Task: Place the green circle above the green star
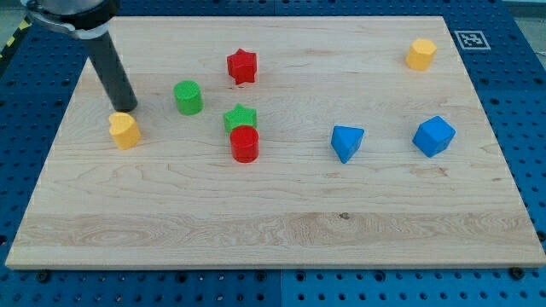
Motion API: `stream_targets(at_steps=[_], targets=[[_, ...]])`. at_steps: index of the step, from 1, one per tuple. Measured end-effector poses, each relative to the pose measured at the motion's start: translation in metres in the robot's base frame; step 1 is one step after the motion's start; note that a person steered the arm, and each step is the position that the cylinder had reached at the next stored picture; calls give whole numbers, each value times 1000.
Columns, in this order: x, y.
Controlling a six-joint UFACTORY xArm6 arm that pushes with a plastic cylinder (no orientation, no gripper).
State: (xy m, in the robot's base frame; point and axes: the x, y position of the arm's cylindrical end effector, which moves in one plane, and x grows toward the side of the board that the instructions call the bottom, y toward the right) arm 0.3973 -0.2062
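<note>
The green circle (188,97) is a short green cylinder on the wooden board (281,230), left of centre. The green star (241,118) lies to its lower right, touching a red cylinder (245,144) just below it. My tip (127,109) is at the view's left, well left of the green circle and just above a yellow block (124,130). The rod rises up and to the left from the tip.
A red star (241,66) lies above the green star. A blue triangular block (346,141) and a blue cube-like block (433,136) sit at the right. A yellow block (420,54) is near the top right corner.
</note>
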Motion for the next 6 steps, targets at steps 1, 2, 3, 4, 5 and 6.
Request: stream_targets(at_steps=[1, 2, 3, 4, 5, 6], targets=[[-22, 42], [-23, 74], [-23, 46], [-4, 18], [8, 33], [7, 88]])
